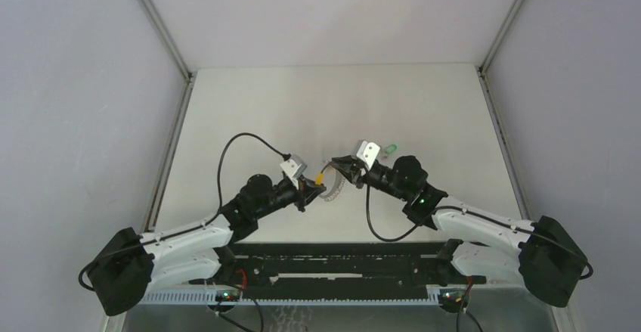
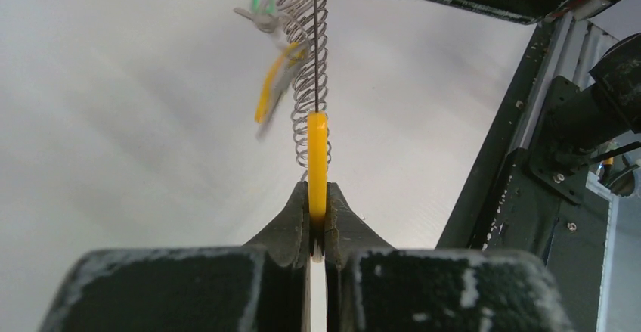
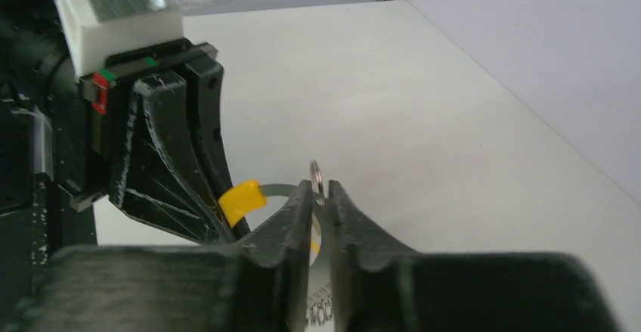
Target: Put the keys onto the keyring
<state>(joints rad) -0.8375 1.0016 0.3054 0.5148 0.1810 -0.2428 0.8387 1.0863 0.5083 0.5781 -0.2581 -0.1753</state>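
Left gripper [image 1: 308, 190]: fingers together, clamped on the yellow section [image 2: 317, 150] of the keyring [image 1: 335, 188]. The left wrist view shows that section pinched edge-on between the two pads, with the ring standing upright out of the jaws.

Keyring: held above the table [image 1: 264, 105] at centre, between the two grippers. A wire coil [image 2: 311, 52] runs along its rim beyond the yellow part. A blurred yellow-orange sliver with a grey end hangs just beside the coil; it looks like the orange-headed key [image 2: 274, 82], but whether it is threaded on the ring cannot be told.

Right gripper [image 1: 342, 166]: fingers nearly together, with a thin grey metal loop pinched between the tips. In the right wrist view, the ring's grey rim leads from the yellow section into those tips, so the grip appears to be on the keyring.

Green-headed key [image 1: 390, 149]: beyond the right gripper, apparently dangling from the keyring.
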